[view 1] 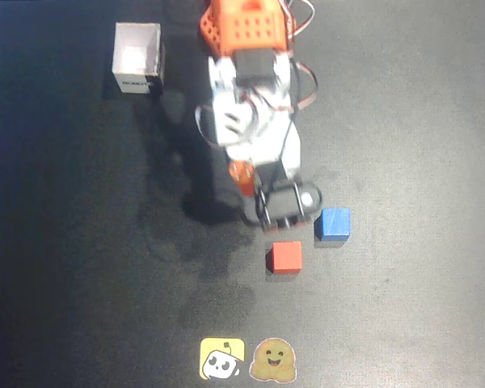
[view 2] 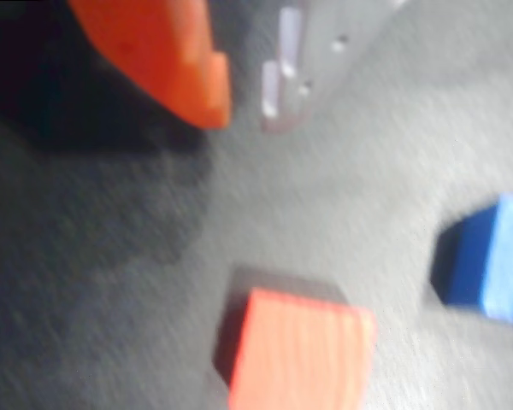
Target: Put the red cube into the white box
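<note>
nearest the front edge of the dark tabletop (view 1: 65, 267) in the overhead view, two stickers side by side: yellow sticker (view 1: 221, 358) and brown sticker (view 1: 273, 360); farther in, near the middle, red cube (view 1: 284, 256) flat on the surface, untouched; just beyond and to its right, blue cube (view 1: 332, 224), close but apart; directly behind the red cube, gripper (view 1: 271, 217) hanging above the surface, empty; in the wrist view, orange finger (view 2: 167, 55) and white finger (view 2: 312, 60) spread with a gap between, red cube (view 2: 299, 354) below them, blue cube (view 2: 492, 260) at right, all blurred; farthest, toward the back left corner, white box (view 1: 137, 57) upright, open top, dark label on its near wall, well apart from the cubes
</note>
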Controlling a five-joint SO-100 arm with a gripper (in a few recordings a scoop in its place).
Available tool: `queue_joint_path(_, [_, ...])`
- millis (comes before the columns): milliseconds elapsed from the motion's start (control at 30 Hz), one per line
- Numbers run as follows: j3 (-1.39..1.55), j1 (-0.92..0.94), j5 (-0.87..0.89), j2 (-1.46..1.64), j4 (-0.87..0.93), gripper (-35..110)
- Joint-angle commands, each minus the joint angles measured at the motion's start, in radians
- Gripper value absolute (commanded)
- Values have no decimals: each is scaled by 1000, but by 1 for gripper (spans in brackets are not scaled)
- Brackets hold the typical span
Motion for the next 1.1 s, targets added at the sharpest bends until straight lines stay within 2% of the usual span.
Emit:
queue_joint_path(0, [-124,-17,15,-95,-12,2])
queue_joint_path(467, [-307,-120,169,-328,-17,6])
queue_joint_path(800, [-334,-138,153,-373,-35,19])
queue_joint_path(1067, [-342,-147,160,-410,-61,23])
